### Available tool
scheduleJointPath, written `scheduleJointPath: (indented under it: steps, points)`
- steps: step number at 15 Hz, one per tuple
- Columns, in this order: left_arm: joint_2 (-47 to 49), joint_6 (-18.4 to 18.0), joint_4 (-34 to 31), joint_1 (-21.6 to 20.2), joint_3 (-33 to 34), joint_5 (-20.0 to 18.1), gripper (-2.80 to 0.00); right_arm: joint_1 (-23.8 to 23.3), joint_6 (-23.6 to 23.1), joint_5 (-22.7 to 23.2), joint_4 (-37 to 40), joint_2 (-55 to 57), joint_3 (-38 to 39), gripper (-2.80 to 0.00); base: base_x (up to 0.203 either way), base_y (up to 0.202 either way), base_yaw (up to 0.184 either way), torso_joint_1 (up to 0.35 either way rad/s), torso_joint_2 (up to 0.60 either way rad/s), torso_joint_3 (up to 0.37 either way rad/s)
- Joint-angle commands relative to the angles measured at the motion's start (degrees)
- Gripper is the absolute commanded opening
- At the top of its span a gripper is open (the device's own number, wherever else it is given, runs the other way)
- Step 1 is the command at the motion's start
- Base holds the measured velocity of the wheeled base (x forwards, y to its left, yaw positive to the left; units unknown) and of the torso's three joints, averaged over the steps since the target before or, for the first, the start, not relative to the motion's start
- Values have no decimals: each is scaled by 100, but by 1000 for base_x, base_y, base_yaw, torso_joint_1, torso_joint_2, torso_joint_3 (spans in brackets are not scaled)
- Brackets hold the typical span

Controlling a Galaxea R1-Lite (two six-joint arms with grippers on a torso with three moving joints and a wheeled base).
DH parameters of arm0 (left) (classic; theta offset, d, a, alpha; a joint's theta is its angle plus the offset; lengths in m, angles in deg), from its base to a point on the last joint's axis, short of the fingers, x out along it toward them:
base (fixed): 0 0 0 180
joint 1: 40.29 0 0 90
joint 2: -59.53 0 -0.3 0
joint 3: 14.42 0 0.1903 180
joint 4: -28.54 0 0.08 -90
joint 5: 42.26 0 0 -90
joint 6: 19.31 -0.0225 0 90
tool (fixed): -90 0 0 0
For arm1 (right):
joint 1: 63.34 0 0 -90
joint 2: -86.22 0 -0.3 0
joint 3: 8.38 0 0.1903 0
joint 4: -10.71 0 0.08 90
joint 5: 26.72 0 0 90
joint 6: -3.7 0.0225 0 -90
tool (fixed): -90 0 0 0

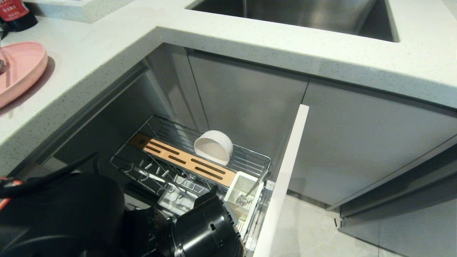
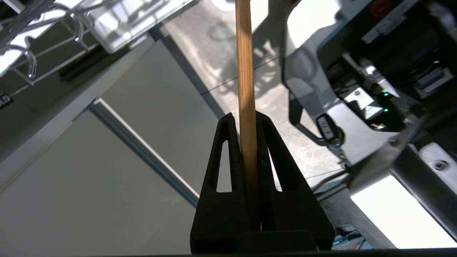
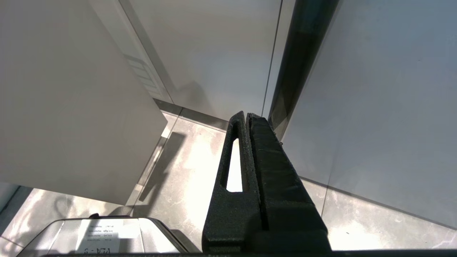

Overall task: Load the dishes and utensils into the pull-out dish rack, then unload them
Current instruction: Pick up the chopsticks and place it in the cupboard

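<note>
Left jaws: left gripper clamped tight on the wooden chopsticks, which run straight out past the fingertips.
Right jaws: right gripper pressed together, nothing between them, hanging over the floor.
Left arm: black bulk at 7 o'clock in the head view, down at the near end of the rack.
Caddy: white utensil caddy at the rack's near end, metal utensil standing in it.
Rack: pull-out dish rack drawn out, wooden strip along it.
Bowl: white bowl tipped on edge beyond the strip.
Plate: pink plate up on the surface, 10 o'clock.
</note>
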Motion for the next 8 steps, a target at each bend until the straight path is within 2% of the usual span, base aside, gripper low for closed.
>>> scheduleJointPath:
  steps: [1, 4, 8]
  points:
    - [128, -26, -16, -183, -20, 20, -280, 0, 0, -2, -2, 2, 0, -280, 0, 0, 0, 0, 0, 0]
    - [266, -301, -5, -406, -192, 19, -280, 0, 0, 0, -2, 2, 0, -280, 0, 0, 0, 0, 0, 0]
    - [514, -897, 543, -522, -309, 21, -280, 3, 0, -1, -2, 2, 0, -280, 0, 0, 0, 0, 0, 0]
